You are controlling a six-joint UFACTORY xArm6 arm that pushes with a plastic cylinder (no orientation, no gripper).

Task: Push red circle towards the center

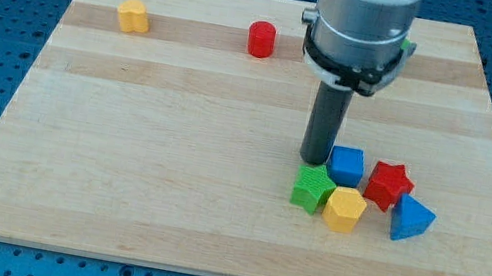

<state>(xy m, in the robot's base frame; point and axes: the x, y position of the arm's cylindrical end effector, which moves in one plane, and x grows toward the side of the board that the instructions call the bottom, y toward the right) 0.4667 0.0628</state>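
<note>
Camera view: red circle (261,39) sits near the tabletop's (168,175) top edge. No gripper fitted; my tip (312,160) holds nothing, resting just left of the blue cube (347,165). Recommended: circle behind the red circle, push toward the view's bottom.

The wooden board (173,146) holds eight blocks. A green star (312,187) sits low on it. Beside the star are a yellow block (344,209), blue cube (347,165), red star (388,184) and blue triangle (410,219). Far above the star are a red circle (261,39) and another yellow block (132,16).
</note>
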